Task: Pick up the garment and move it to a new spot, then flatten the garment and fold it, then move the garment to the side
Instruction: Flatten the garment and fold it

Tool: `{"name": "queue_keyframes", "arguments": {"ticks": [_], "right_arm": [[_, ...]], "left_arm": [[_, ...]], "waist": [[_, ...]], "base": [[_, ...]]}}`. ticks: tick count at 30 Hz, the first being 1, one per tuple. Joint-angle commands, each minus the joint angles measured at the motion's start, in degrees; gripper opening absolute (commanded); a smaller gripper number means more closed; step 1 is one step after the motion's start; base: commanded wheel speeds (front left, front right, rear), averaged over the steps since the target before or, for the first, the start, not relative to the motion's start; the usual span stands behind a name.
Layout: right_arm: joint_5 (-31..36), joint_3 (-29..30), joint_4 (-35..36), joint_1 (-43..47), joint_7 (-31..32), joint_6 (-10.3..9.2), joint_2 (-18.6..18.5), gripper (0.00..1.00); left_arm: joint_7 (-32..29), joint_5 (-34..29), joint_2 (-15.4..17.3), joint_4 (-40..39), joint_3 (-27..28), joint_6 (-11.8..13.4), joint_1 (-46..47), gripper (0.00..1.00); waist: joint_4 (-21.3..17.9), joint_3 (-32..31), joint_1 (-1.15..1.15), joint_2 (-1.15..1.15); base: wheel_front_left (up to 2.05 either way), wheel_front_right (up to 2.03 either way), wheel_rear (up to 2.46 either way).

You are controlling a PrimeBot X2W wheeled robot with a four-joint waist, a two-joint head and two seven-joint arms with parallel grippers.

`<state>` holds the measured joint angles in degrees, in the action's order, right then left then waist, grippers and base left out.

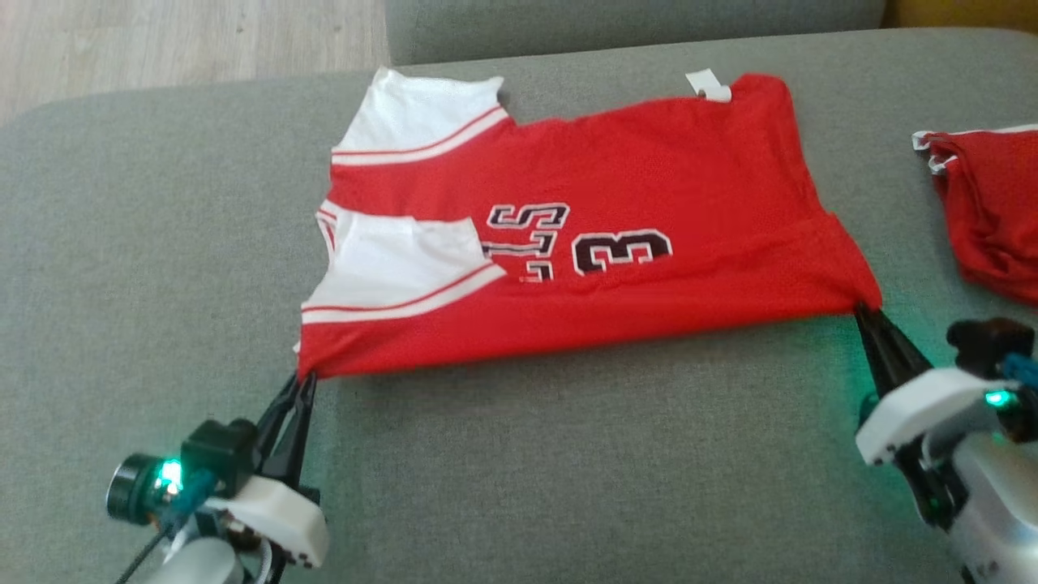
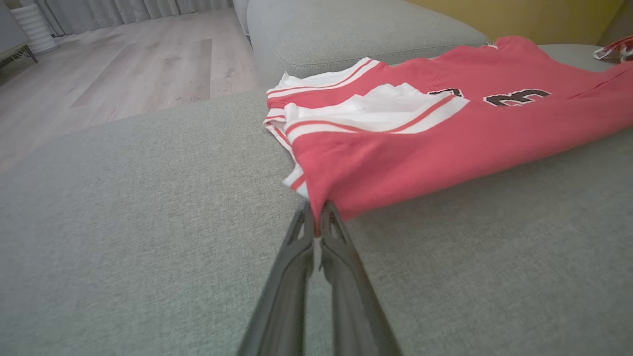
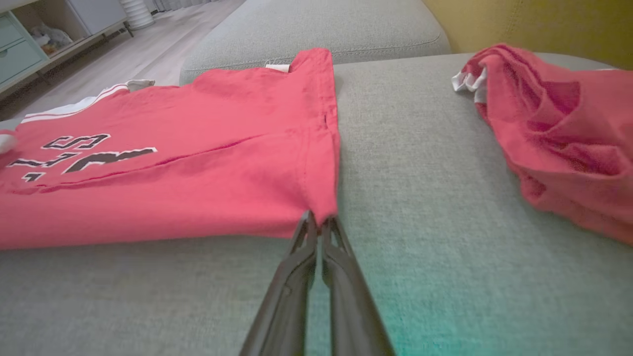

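Left gripper point(image 1: 306, 380) clamps the red jersey's point(image 1: 616, 235) near-left corner, right gripper point(image 1: 864, 310) pinches its near-right corner, cloth flat on the sofa point(image 1: 568, 470)

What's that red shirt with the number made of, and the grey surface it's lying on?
The red shirt looks like a soft, matte knit, cotton or polyester I cannot tell: it lies limp, with shallow creases and a stitched hem. The grey cushion looks like coarse woven upholstery cloth: a fine flecked weave, no sheen.
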<state>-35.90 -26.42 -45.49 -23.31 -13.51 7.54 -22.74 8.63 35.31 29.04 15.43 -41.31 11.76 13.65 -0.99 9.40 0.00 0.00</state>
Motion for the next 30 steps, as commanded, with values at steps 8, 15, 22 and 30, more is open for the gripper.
{"name": "queue_keyframes", "arguments": {"ticks": [8,15,22,30], "right_arm": [[-2.07,2.16,6.69,9.45,0.63,-0.05,-5.42,0.00],[-0.82,6.95,12.17,17.19,2.92,-0.05,-5.61,0.00],[1.77,12.39,18.80,25.24,6.20,-0.05,-4.09,0.00],[6.59,18.75,27.78,31.74,12.48,-0.05,-1.29,1.00]], "left_arm": [[-2.15,-0.05,3.51,-7.57,0.50,3.44,-4.06,0.00],[-3.75,1.41,3.81,-11.53,-0.54,5.46,-9.22,0.00],[-3.50,1.85,4.01,-11.34,-1.65,5.94,-12.42,0.00],[-4.64,4.25,2.56,-7.67,-2.57,4.21,-13.26,0.49]], "waist": [[0.20,-1.83,0.00,0.00],[-0.03,-2.23,0.00,0.00],[0.04,-3.21,0.00,0.00],[-0.45,-4.29,0.00,0.00]], "base": [[0.00,0.00,0.00],[0.00,0.00,0.00],[0.00,0.00,0.00],[0.00,0.00,0.00]]}}
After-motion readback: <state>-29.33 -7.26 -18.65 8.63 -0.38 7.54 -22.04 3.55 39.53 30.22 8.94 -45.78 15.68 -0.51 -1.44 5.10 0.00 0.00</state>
